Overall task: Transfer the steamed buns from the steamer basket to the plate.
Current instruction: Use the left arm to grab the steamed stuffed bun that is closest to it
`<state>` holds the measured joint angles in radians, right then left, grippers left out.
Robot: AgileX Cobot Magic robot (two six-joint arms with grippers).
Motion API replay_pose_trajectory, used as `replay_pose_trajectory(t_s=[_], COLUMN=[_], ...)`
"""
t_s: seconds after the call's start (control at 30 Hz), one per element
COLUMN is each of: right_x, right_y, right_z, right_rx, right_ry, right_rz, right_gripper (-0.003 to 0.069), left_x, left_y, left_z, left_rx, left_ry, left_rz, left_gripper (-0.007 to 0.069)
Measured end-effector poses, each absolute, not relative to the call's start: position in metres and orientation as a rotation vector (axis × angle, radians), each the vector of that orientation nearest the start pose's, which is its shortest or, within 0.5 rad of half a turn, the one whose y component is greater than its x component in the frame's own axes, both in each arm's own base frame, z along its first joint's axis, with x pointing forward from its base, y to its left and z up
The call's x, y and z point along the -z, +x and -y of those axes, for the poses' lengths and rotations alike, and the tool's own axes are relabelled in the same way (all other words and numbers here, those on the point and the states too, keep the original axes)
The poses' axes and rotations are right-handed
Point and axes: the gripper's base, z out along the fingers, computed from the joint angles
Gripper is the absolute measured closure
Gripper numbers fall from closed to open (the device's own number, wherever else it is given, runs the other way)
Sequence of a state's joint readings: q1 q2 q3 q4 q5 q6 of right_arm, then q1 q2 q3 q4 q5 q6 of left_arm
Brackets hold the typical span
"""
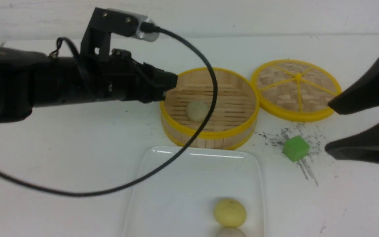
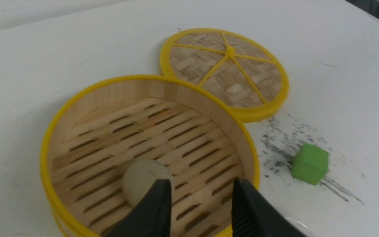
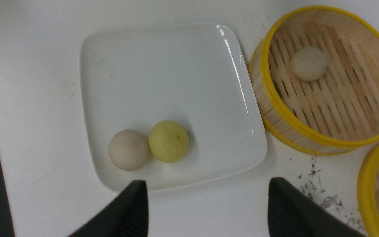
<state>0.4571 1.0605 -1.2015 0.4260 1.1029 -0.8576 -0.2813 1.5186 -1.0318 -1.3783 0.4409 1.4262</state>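
White table (image 1: 77, 148). Steamer basket (image 1: 209, 134) holds one off-white bun (image 1: 196, 111) on slatted floor. Left hand (image 2: 202, 184) at basket, fingers apart, gripping nothing; one finger partly hides bun in left wrist view. Plate (image 3: 163, 75), just in front of basket, carries pale yellow bun (image 3: 168, 141) touching second off-white bun (image 3: 128, 149). Right hand (image 3: 207, 184) wide open, empty, above table near green cube (image 1: 295, 148).

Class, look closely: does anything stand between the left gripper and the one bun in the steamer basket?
Nothing visible does. The open left gripper hangs over the steamer basket, close to the bun.
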Motion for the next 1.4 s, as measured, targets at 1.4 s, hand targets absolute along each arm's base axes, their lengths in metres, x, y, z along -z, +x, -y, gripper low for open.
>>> replay_pose_trajectory(t_s=[1.4], right_x=[-0.405], right_y=[0.151], right_z=[-0.112], right_rx=[-0.364], right_ry=[-1.400], right_rz=[-1.915], right_gripper=[0.0177], left_x=[-0.195], left_y=[0.401], left_z=[0.205], left_rx=[0.520], left_ry=[0.945], left_rz=[-2.056], left_gripper=[0.0336])
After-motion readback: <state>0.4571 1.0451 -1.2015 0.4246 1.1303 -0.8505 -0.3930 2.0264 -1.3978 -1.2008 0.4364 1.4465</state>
